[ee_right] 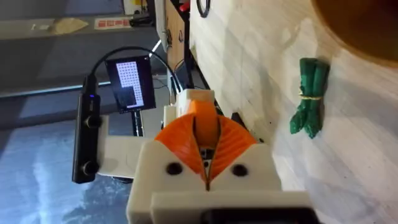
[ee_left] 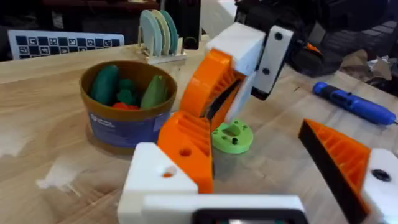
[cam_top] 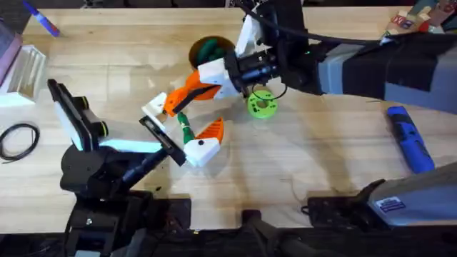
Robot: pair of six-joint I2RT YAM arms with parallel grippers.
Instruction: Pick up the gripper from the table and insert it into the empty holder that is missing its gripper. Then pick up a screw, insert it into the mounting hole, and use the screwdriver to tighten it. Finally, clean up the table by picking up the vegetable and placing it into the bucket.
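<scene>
1. Overhead, we see the left gripper (cam_top: 191,118) spread wide above the table, with the vegetable (cam_top: 184,128) lying below its two fingers and neither finger closed on it.
2. From the same view, the right gripper (cam_top: 187,89) reaches across from the right, and its orange tips grip one left finger. It covers part of the bucket (cam_top: 207,48). The green disc (cam_top: 261,104) lies near it, and the screwdriver (cam_top: 410,137) lies well apart at the right.
3. The left wrist view lets us look into the bucket (ee_left: 127,121), which holds toy vegetables, with the disc (ee_left: 232,137) beside it.
4. The right wrist view settles the right gripper (ee_right: 204,149): its pads are closed on the left gripper's orange finger. The vegetable (ee_right: 309,96) lies on bare wood beyond.
</scene>
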